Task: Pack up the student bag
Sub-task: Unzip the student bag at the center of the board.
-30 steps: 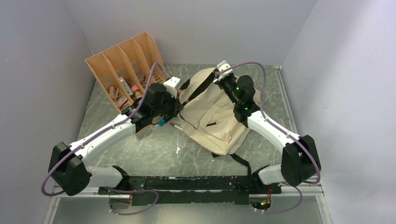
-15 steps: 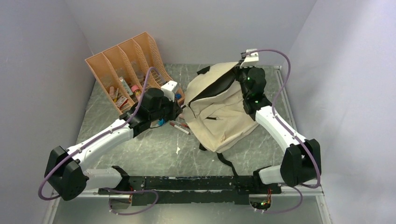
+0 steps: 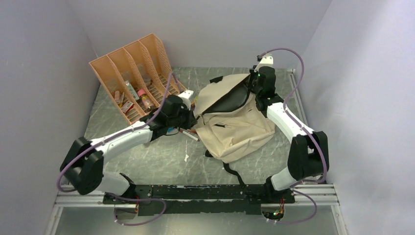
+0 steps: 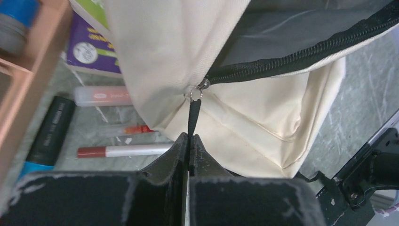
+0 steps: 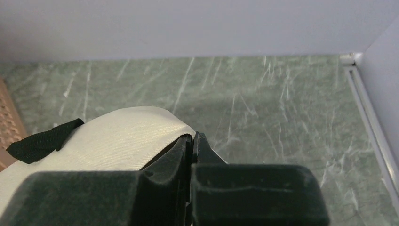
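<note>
Lying right of centre on the green marble table (image 3: 147,156), the student bag (image 3: 240,125), main zipper parted and dark grey lining showing through the gap. Clamped on the black zipper pull (image 4: 192,117), the left gripper (image 4: 189,139), jaws pressed together with only the tab between them (pull drawn taut up to the small metal ring at the zipper's end). Pinched shut on the bag's cream top edge at the far side, the right gripper (image 5: 193,139), with a black strap loop (image 5: 42,140) near it on the fabric. Scattered on the marble just beside the bag: a red-capped marker (image 4: 124,150), a black marker (image 4: 49,136) with a blue end, a pale tube (image 4: 101,95), and a purple packet (image 4: 89,49) partly under the fabric. Standing at the far left, an orange file organizer (image 3: 132,73) holding small items.
</note>
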Controlling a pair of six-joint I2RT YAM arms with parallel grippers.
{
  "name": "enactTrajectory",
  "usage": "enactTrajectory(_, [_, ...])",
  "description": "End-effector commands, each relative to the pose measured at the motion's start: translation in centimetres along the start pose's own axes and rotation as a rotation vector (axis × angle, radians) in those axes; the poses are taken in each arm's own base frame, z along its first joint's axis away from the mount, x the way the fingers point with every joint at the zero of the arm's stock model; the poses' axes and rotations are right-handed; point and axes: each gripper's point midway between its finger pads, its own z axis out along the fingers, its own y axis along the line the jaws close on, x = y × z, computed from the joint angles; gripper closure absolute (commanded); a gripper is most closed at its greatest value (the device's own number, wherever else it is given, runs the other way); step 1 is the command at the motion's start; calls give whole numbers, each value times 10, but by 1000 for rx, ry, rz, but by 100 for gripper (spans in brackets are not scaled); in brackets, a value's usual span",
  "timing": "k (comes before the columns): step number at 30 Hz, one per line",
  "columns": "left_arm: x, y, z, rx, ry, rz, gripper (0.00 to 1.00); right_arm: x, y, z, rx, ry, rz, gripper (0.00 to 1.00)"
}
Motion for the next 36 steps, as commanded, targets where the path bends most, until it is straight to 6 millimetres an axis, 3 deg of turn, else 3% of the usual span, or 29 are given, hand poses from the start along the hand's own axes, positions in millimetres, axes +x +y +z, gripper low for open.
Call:
enactTrajectory(1, [24, -8, 20, -10, 67, -3, 95, 19, -13, 14, 32, 42, -6, 100])
enactTrajectory(9, [44, 4, 37, -59, 100, -3, 95, 29, 22, 1, -228, -8, -181, 67])
enactTrajectory(12, [49, 7, 40, -63, 106, -2, 95, 29, 37, -9, -332, -34, -230, 59])
enactTrajectory(15, [53, 9, 41, -68, 113, 0, 95, 22, 54, -23, -449, -88, -269, 55])
enactTrajectory(19, [58, 12, 40, -76, 121, -2, 95, 18, 93, -53, -695, -183, -366, 50])
enactTrajectory(24, [58, 11, 40, -69, 110, -6, 95, 40, 139, -81, -940, -222, -513, 44])
enactTrajectory(33, [57, 10, 39, -62, 101, -8, 95, 80, 189, -82, -1116, -208, -827, 39])
enactTrajectory(36, [56, 10, 38, -63, 98, -11, 95, 95, 195, -88, -1195, -199, -906, 38])
